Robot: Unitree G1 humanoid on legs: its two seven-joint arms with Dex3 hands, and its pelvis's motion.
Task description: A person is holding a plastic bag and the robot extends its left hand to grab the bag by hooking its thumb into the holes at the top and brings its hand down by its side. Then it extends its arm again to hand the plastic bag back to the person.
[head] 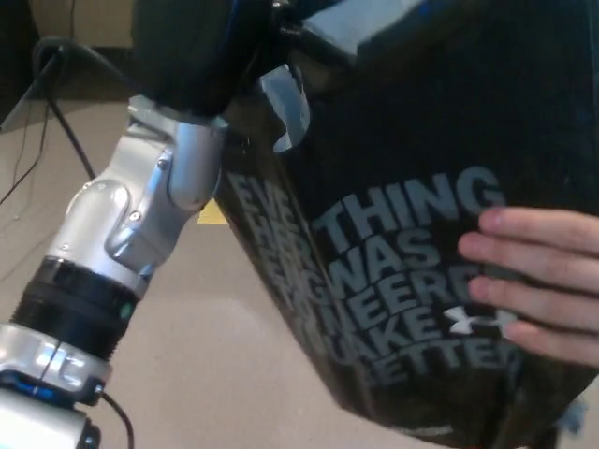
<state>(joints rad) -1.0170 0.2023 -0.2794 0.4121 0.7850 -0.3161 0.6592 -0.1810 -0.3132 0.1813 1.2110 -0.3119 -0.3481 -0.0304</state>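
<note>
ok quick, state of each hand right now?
Left hand: raised at the top of the black bag, holding it.
Right hand: not in view.
</note>
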